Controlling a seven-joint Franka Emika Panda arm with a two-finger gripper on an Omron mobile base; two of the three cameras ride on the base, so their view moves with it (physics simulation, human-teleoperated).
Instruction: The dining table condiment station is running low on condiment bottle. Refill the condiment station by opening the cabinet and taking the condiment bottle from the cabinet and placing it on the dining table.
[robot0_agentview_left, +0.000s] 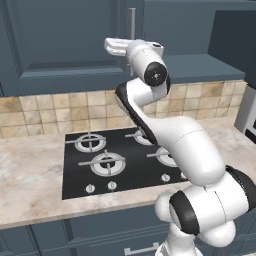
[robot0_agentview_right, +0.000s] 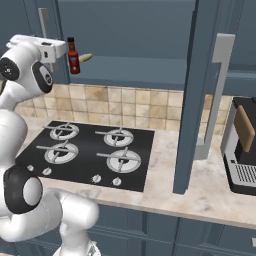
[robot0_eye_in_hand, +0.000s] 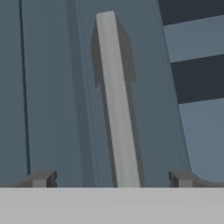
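Observation:
The cabinet (robot0_agentview_left: 60, 40) hangs over the hob. Its left door is closed and its right door (robot0_agentview_right: 197, 100) is swung out towards me. Inside on the shelf stands the condiment bottle (robot0_agentview_right: 74, 56), slim and dark red. My gripper (robot0_eye_in_hand: 111, 179) is open, right in front of the left door's silver handle (robot0_eye_in_hand: 114, 100), with one fingertip (robot0_eye_in_hand: 41, 179) on each side of the bar and not touching it. My white hand (robot0_agentview_left: 116, 47) sits just in front of that handle (robot0_agentview_left: 131, 22), left of the bottle. The dining table is out of view.
A black gas hob (robot0_agentview_left: 115, 160) is set in the stone counter (robot0_agentview_left: 30, 175) under my arm. The open door and its handle (robot0_agentview_right: 216, 95) jut over the counter's right part. A boxy appliance (robot0_agentview_right: 240, 150) stands at the far right. A small yellowish item (robot0_agentview_right: 85, 58) lies beside the bottle.

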